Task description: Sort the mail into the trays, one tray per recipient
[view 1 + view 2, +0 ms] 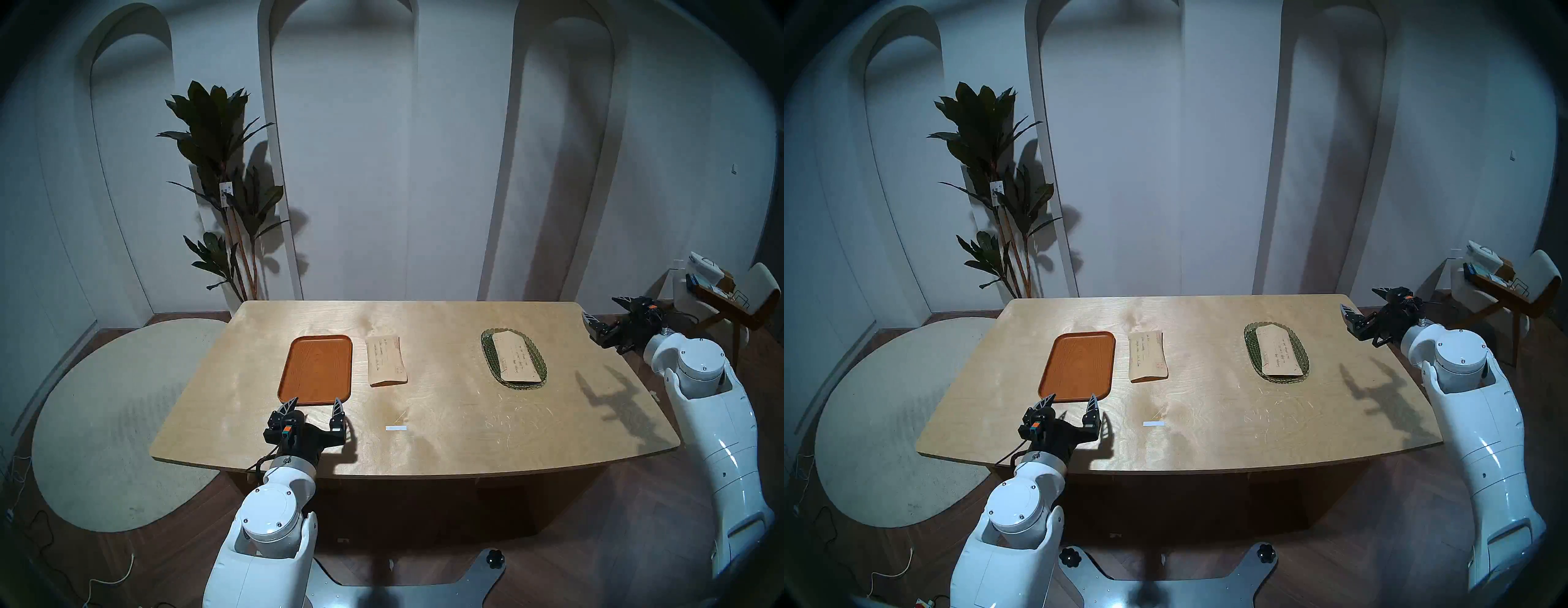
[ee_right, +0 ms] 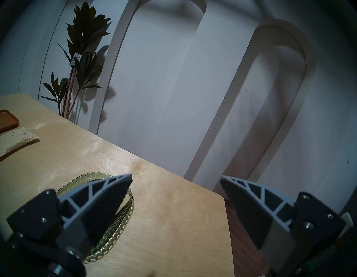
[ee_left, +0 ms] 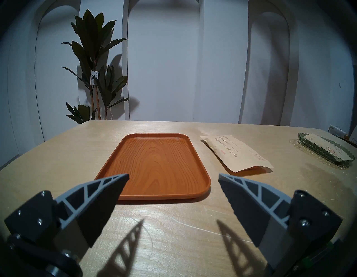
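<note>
Though creased, tan handwritten envelope flat beside bare orange tray; both jaws wide, empty.

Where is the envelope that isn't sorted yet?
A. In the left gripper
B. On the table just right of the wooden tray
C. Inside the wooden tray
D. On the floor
B: the envelope lies flat on the table beside the empty wooden tray, and the left gripper is open and holds nothing.
</note>
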You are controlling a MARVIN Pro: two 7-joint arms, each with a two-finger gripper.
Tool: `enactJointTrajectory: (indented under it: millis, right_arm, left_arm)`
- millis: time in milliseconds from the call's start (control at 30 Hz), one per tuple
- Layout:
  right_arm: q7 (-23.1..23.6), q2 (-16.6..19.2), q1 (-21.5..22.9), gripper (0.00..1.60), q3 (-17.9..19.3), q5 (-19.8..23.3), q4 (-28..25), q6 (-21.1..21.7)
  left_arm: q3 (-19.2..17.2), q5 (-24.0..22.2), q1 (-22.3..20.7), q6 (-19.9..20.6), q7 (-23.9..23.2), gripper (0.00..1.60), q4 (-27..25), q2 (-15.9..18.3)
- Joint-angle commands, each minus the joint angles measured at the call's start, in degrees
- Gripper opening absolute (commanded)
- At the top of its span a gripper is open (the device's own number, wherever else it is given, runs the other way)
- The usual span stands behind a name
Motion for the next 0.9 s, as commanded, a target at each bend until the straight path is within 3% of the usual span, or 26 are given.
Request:
enactJointTrajectory:
  millis: [0, 333, 600, 633, 700, 867]
  right_arm:
    - [-0.34, 0.41, 0.61, 1.60, 0.61, -0.09, -0.63, -0.53]
    - [-0.51, 0.46, 0.62, 1.60, 0.51, -0.02, -0.62, -0.47]
    - [-0.61, 0.50, 0.60, 1.60, 0.47, 0.02, -0.63, -0.50]
    - [-0.61, 0.50, 0.60, 1.60, 0.47, 0.02, -0.63, -0.50]
    - [-0.63, 0.52, 0.58, 1.60, 0.46, 0.04, -0.64, -0.53]
    - [-0.67, 0.54, 0.56, 1.60, 0.45, 0.06, -0.66, -0.56]
  left_arm:
    - [2.67, 8.78, -3.92, 1.28, 0.30, 1.60, -1.56, 4.64]
    - [7.93, 23.76, -7.07, 4.46, 2.43, 1.60, -4.86, 8.49]
    - [14.36, 37.49, -8.80, 10.69, 5.13, 1.60, -5.87, 9.90]
    - [14.36, 37.49, -8.80, 10.69, 5.13, 1.60, -5.87, 9.90]
    - [17.19, 43.05, -9.52, 13.90, 5.67, 1.60, -6.04, 10.23]
    - [21.05, 50.14, -11.15, 18.70, 5.59, 1.60, -5.54, 10.33]
